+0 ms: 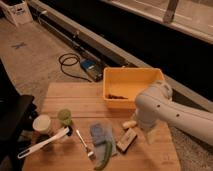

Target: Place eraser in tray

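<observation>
The eraser (127, 140), a small tan block with a dark lower layer, lies on the wooden table (75, 97) in front of the tray. The tray (112, 85), a big yellow-orange bin, stands at the table's back right with some small dark bits inside. My white arm (165, 110) reaches in from the right and covers the tray's front right corner. My gripper (150, 136) hangs at the arm's lower end, just right of the eraser and close to it. A pale yellow oblong piece (129, 124) lies between the eraser and the tray.
A blue cloth (100, 133), a green pepper (104, 156) and a fork (85, 145) lie left of the eraser. A green cup (64, 117), a jar (42, 126) and a white long-handled utensil (42, 145) are at the table's left. A cable and blue device (90, 67) lie on the floor behind.
</observation>
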### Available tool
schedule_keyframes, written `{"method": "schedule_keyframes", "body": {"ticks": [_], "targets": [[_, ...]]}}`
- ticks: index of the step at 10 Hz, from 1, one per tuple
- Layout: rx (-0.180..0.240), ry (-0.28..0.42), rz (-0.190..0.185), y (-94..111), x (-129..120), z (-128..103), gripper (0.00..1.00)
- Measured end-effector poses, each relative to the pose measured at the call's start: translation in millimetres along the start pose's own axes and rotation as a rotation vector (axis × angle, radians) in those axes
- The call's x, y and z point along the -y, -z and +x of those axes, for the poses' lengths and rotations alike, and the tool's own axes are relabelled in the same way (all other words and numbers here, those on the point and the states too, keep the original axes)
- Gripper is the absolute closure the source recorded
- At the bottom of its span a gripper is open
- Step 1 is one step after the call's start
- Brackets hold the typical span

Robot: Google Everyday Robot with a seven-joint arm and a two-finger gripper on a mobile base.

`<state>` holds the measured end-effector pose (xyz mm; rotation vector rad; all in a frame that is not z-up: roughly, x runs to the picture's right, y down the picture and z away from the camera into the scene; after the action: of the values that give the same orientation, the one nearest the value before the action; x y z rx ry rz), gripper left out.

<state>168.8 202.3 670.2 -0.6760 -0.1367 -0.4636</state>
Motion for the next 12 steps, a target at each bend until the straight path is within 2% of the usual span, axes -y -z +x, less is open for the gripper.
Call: {"method": "schedule_keyframes", "body": {"ticks": [3, 5, 9, 10, 12], "targets": [[0.000, 0.005, -0.003, -0.8, 0.1, -0.2, 0.20], [0.028, 0.023, -0.016, -8.4, 0.4, -6.3, 0.20], [0.175, 0.067, -0.027, -62.8, 6.3, -31.3, 0.20], [0.214, 0.088, -0.029, -72.5, 9.1, -40.6, 0.20], [0.261, 0.112, -0.032, -83.1, 11.7, -52.2, 0.20]]}}
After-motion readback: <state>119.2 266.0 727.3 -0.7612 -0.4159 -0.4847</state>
